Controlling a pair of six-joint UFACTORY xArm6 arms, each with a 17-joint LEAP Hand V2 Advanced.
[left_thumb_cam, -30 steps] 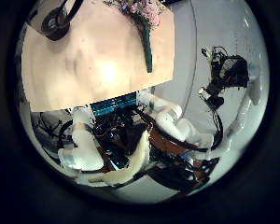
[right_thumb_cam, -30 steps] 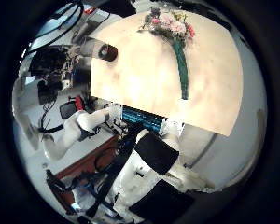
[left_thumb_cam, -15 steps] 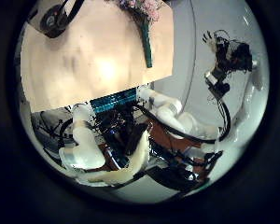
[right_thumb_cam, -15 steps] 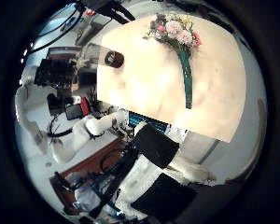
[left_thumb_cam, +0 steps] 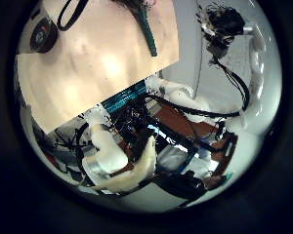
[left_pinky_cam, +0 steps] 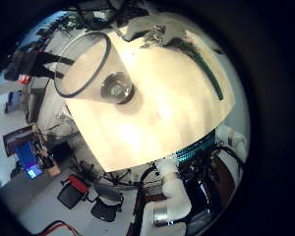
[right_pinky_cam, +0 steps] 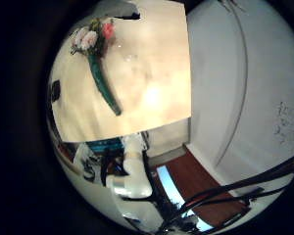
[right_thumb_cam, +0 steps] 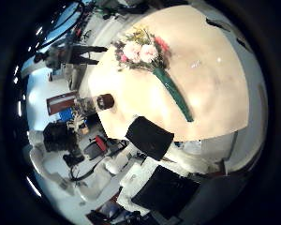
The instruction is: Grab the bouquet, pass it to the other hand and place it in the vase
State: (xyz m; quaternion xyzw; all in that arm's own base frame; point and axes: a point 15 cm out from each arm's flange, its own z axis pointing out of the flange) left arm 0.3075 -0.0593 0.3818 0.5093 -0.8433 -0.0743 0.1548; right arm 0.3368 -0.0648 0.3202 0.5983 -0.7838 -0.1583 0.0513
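The bouquet (right_thumb_cam: 152, 64) lies flat on the table (right_thumb_cam: 211, 80), flower heads at one end and a long wrapped stem at the other. It also shows in the right little finger side palm view (right_pinky_cam: 98, 64). The left little finger side palm view also shows the stem (left_pinky_cam: 208, 74). The clear vase (left_pinky_cam: 100, 79) stands upright on the table, close below the left palm. It looks small in the right thumb side palm view (right_thumb_cam: 105, 100). Nothing holds the bouquet. A hand (left_thumb_cam: 225, 21) shows above the table's edge.
The table's edge (left_thumb_cam: 107, 93) runs under both palms, with chairs and equipment on the floor beyond it (left_thumb_cam: 137, 146). A wall and a door (right_pinky_cam: 235, 88) lie beyond the table's far side.
The right palm's camera has shifted and turned a little. The left palm's camera has shifted a little. The bouquet and vase have not moved.
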